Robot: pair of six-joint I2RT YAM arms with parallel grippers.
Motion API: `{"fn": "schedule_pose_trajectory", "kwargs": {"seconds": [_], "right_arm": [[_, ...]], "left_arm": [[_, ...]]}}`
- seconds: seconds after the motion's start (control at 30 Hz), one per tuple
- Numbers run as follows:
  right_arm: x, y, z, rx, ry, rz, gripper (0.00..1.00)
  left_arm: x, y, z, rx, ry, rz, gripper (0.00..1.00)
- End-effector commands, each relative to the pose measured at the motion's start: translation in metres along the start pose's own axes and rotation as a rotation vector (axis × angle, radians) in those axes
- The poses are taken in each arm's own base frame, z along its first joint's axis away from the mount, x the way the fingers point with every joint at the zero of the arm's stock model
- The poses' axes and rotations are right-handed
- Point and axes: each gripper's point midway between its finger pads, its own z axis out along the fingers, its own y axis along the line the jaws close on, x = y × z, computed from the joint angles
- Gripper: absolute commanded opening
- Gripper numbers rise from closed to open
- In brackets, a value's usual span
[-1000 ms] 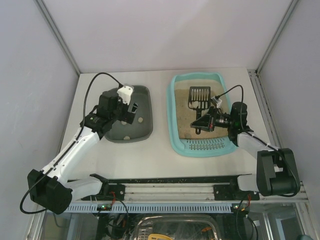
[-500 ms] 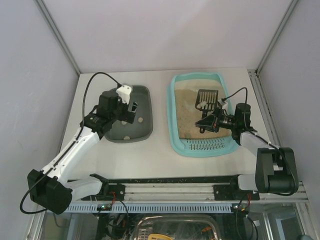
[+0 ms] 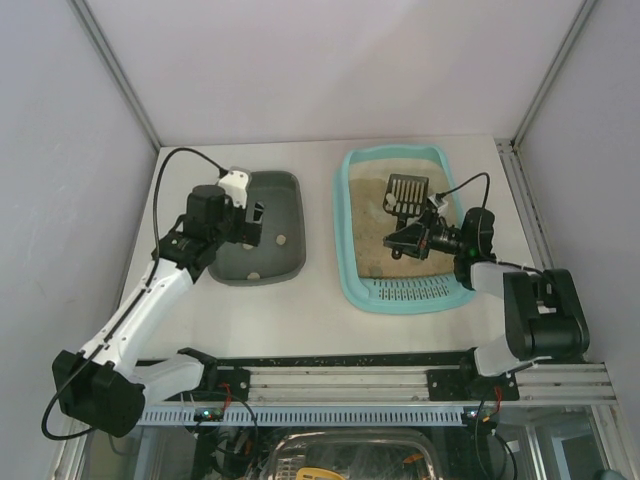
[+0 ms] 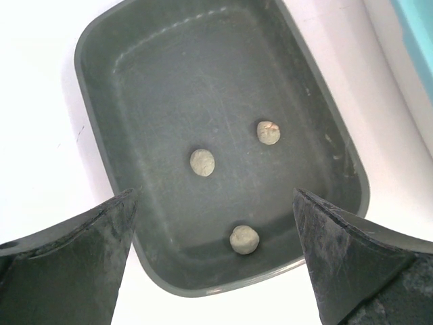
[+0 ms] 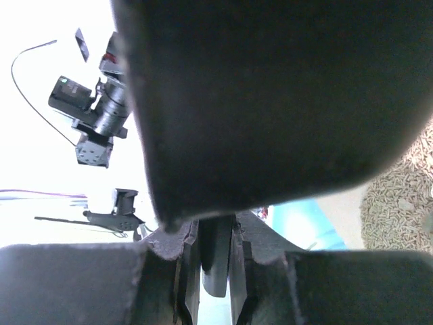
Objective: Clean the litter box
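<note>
The litter box [image 3: 343, 250] is a turquoise tray holding tan litter [image 3: 372, 215], with a slotted grille [image 3: 410, 291] at its near end. My right gripper [image 3: 408, 240] is over the box, shut on the handle of a black slotted scoop [image 3: 407, 192] whose head is tilted up over the litter. In the right wrist view the scoop [image 5: 270, 101] fills the top and its handle [image 5: 216, 261] is pinched in the gripper [image 5: 215, 252]. My left gripper [image 3: 256, 222] hangs open above the dark grey tray [image 3: 290, 190], empty. Its fingers [image 4: 88, 250] frame that tray's near end.
Three round pale clumps [image 4: 202, 162] [image 4: 268, 133] [image 4: 244, 240] lie in the dark grey tray [image 4: 101, 135], left of the litter box. White table [image 3: 310, 310] lies between and in front of the trays. Enclosure walls stand on three sides.
My right gripper has turned the scoop head slightly. The left arm has drawn slightly leftward, still open.
</note>
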Motion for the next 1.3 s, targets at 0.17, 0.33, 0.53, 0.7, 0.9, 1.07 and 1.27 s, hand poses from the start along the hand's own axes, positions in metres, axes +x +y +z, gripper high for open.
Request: {"fn": "schedule_pose_trajectory", "kwargs": {"seconds": [0.17,0.33,0.53,0.7,0.9,1.07,1.27], "right_arm": [[0.027,0.027,0.014,-0.128,0.107,-0.054,0.00],[0.005,0.033,-0.001,-0.207,0.018,-0.009,0.00],[0.021,0.034,0.016,-0.209,0.117,-0.031,0.00],[0.019,0.031,0.017,-0.174,0.107,-0.052,0.00],[0.028,0.015,0.022,0.078,0.164,-0.094,0.00],[0.039,0.018,0.034,0.247,0.304,-0.247,0.00],[0.036,0.038,0.071,0.280,0.369,-0.309,0.00]], "left_arm": [[0.016,0.006,-0.001,-0.003,0.019,-0.068,1.00],[0.023,0.011,0.002,-0.012,0.041,-0.094,1.00],[0.019,0.019,0.008,-0.026,0.048,-0.117,1.00],[0.013,0.032,0.012,-0.061,0.046,-0.157,1.00],[-0.002,0.056,0.021,-0.097,0.052,-0.279,1.00],[-0.019,0.068,0.026,-0.117,0.035,-0.277,1.00],[-0.027,0.088,0.036,-0.169,0.018,-0.367,1.00]]}}
